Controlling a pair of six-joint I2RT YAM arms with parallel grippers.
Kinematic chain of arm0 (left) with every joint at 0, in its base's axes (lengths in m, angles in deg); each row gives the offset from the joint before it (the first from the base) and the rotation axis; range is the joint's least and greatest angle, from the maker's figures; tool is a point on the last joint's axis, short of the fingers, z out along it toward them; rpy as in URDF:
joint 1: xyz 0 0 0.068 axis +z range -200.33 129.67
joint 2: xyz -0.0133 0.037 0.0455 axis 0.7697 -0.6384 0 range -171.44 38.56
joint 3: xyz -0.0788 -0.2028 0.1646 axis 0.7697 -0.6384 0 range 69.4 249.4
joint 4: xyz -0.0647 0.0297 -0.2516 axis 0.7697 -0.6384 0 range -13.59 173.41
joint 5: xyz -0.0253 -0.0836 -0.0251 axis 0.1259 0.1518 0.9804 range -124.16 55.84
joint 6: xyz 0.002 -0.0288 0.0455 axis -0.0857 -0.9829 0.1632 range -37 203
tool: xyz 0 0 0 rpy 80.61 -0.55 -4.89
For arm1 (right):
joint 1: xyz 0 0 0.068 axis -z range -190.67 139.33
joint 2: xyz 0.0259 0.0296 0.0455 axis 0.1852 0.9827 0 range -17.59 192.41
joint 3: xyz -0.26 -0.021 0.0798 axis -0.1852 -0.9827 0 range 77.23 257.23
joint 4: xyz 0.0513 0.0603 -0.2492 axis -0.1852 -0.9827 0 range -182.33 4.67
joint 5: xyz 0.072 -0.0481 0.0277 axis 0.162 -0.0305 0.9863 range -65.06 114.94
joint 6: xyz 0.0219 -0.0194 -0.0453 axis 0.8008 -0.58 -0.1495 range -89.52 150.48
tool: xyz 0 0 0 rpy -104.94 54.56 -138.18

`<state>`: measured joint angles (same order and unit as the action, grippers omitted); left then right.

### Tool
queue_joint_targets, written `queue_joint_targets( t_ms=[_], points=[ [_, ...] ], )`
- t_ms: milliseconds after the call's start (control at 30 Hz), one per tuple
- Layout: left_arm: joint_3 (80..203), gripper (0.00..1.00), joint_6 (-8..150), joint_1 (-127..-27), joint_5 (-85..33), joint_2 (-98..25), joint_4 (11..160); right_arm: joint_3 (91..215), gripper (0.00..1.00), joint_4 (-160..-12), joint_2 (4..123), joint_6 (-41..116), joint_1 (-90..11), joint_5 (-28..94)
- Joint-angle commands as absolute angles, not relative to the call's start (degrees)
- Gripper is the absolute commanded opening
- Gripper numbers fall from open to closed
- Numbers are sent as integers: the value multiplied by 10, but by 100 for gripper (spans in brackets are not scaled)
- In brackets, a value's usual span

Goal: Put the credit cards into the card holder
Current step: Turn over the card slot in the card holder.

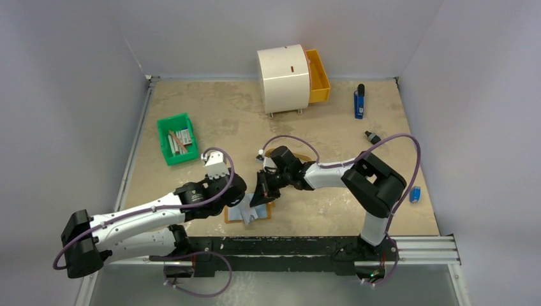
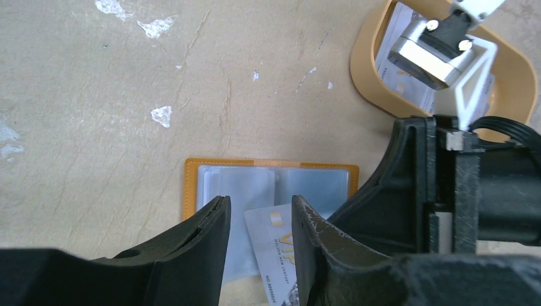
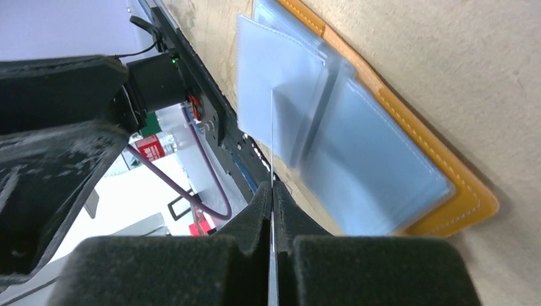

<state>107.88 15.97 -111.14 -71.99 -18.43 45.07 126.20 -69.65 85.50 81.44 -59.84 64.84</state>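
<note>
Left fingers [image 2: 191, 255] stand spread, one either side of one credit card [image 2: 273, 245] held up over the single card holder [image 2: 189, 191], which is open on the table [image 1: 383, 127] near its front edge. Right fingers [image 3: 357, 268] are pressed together, pinching that credit card. One oval tray [image 2: 363, 70] beyond holds further cards [image 2: 399, 25]; count indeterminable.

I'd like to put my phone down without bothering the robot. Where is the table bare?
Bare table lies between the green bin and the white cabinet, and between the cabinet, the blue object and the right arm. Crowded: front centre, where both arms meet over the open card holder with the tan tray behind.
</note>
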Motion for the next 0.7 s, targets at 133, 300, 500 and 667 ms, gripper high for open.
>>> queue_joint_targets(
  t_ms=[133, 300, 500, 667],
  points=[
    [1057, 36, 145, -1112, -727, -173, 484, 1289, 0, -707, 866, 807, -605, 650],
    [1029, 29, 143, -1112, -711, -217, 534, 1287, 0, -723, 854, 799, -604, 648],
    [1011, 17, 136, -1112, -720, -267, 545, 1274, 0, -785, 800, 775, -605, 637],
    [988, 12, 120, -1111, -720, -277, 551, 1239, 0, -796, 747, 780, -598, 589]
  ],
)
